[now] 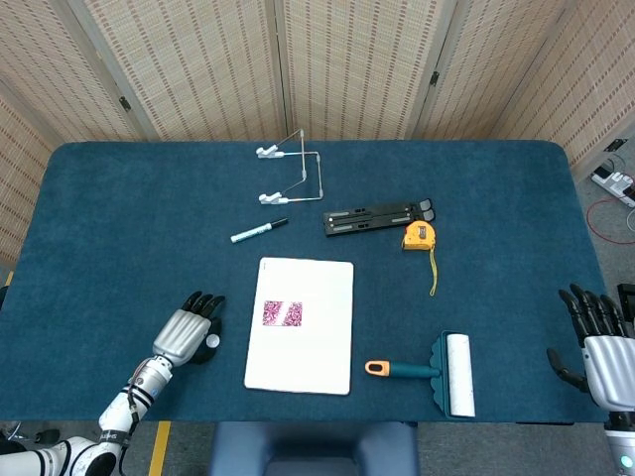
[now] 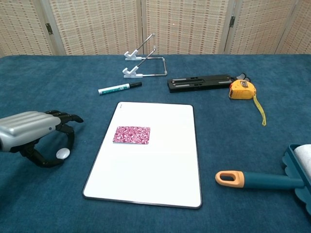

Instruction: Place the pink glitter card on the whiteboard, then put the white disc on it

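Note:
The pink glitter card (image 1: 283, 314) (image 2: 131, 134) lies flat on the upper left part of the whiteboard (image 1: 308, 362) (image 2: 150, 170). Just left of the board, my left hand (image 1: 184, 335) (image 2: 34, 131) is low over the table, palm down. Its thumb and a curled finger pinch the small white disc (image 1: 211, 341) (image 2: 62, 153), which sits at the table surface. My right hand (image 1: 600, 349) is at the table's right front corner, fingers spread, holding nothing; the chest view does not show it.
A lint roller (image 1: 437, 373) (image 2: 257, 179) lies right of the board. Behind the board are a marker pen (image 1: 258, 231) (image 2: 119, 88), a wire stand (image 1: 264, 199) (image 2: 143, 60), a black rail (image 1: 377, 217) (image 2: 204, 82) and a yellow tape measure (image 1: 419, 236) (image 2: 242, 90).

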You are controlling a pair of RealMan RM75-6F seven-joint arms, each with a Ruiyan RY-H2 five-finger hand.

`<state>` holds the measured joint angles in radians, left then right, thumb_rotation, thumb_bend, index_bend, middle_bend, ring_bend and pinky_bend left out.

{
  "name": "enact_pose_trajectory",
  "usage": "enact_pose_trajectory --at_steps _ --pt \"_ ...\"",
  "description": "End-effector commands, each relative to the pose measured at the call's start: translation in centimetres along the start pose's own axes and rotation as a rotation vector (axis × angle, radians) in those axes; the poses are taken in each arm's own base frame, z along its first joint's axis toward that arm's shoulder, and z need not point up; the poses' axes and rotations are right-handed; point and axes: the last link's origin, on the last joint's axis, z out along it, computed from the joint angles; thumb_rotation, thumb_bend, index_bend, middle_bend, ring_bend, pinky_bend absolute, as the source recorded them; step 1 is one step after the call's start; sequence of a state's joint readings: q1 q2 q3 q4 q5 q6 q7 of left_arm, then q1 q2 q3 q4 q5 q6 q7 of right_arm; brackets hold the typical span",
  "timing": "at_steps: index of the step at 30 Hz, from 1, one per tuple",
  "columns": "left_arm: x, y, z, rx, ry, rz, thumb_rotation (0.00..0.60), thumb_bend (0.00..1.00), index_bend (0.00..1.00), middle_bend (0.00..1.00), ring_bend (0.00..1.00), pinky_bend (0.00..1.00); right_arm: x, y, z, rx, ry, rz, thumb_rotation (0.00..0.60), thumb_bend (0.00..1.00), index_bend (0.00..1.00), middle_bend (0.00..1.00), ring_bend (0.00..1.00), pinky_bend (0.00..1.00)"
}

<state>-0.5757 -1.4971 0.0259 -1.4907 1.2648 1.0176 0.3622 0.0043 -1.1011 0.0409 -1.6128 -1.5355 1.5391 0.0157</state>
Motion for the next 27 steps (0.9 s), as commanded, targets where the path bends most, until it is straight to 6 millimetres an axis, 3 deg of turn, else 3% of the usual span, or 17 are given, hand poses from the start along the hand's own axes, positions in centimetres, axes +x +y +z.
enact_pose_trajectory --at_steps 1,8,15,27 --pt "0.4 0.1 0.1 -0.003 0.011 -0.008 0.600 0.39 0.50 0.11 0.09 0.00 0.0 0.0 0.0 0.002 -0.001 0.000 0.600 0.36 0.00 0.06 0.04 0.00" --pt "2.8 1.6 1.4 -0.044 0.063 -0.002 0.600 0.39 0.50 0.11 0.09 0.00 0.1 -0.1 0.1 0.009 0.002 0.001 0.600 0.36 0.00 0.06 0.04 0.00" --pt "5.1 4.7 4.1 -0.104 0.081 -0.002 0.600 0.39 0.50 0.11 0.09 0.00 0.4 0.2 -0.3 -0.004 0.010 -0.001 0.600 0.36 0.00 0.06 0.04 0.00" --pt "5.5 10.5 7.6 -0.163 0.038 0.008 0.600 0.39 0.50 0.11 0.09 0.00 0.3 1.0 -0.5 -0.021 0.008 0.007 0.600 0.36 0.00 0.06 0.04 0.00"
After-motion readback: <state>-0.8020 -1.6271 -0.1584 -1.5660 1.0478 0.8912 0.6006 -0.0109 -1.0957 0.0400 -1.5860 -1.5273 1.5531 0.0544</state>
